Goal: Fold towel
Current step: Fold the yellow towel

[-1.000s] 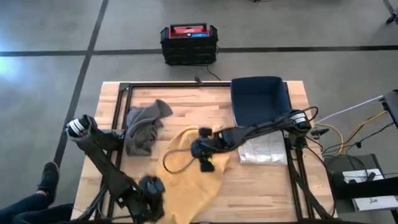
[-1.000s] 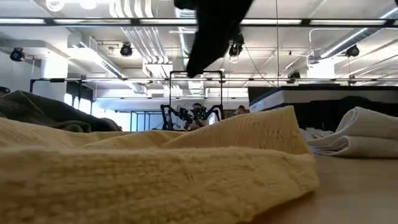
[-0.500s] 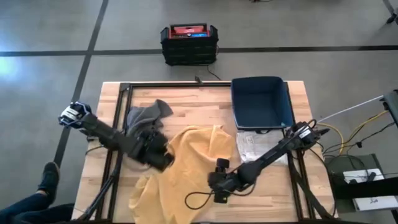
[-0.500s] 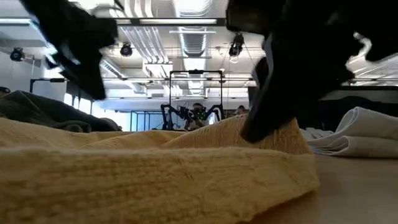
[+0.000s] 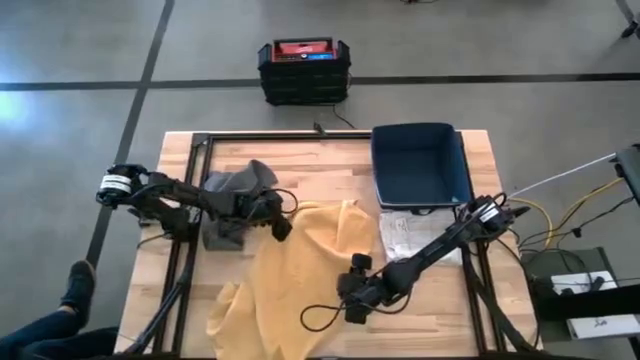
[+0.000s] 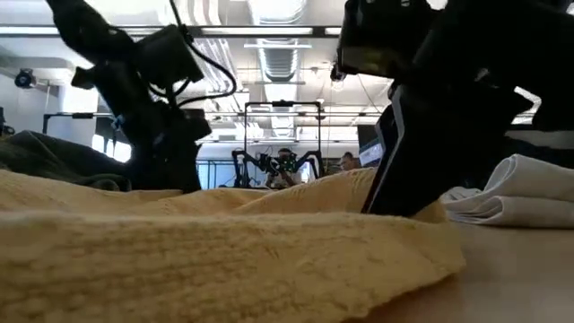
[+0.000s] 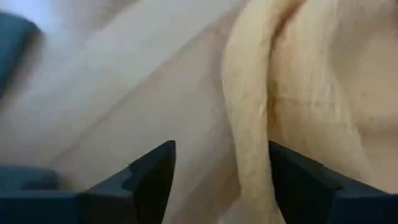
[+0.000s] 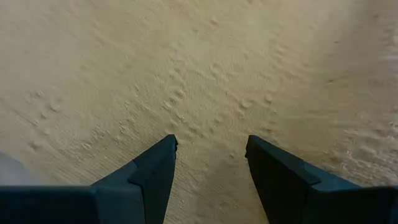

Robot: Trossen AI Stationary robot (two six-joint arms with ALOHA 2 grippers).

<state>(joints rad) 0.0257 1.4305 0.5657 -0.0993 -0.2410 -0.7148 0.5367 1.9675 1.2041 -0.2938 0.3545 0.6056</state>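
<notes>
Counted around wooden table:
- yellow towel: one, spread on table
- grey cloth: one, crumpled on table
- white folded towel: one, on table
- blue bin: one, on table
- black crate: one, on floor beyond table
- robot arms: two

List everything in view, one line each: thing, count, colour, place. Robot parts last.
yellow towel: one, yellow, spread rumpled over the middle and near part of the table.
grey cloth: one, grey, bunched at the table's left, beside the yellow towel.
white towel: one, white, folded flat at the table's right, below the bin.
bin: one, dark blue, far right corner of the table.
crate: one, black with a red and blue top, on the floor beyond the table.
table: one, light wood with a black frame.
left gripper: one, dark, jaws open at the yellow towel's upper left edge.
right gripper: one, dark, jaws open over the yellow towel's lower right part.
</notes>
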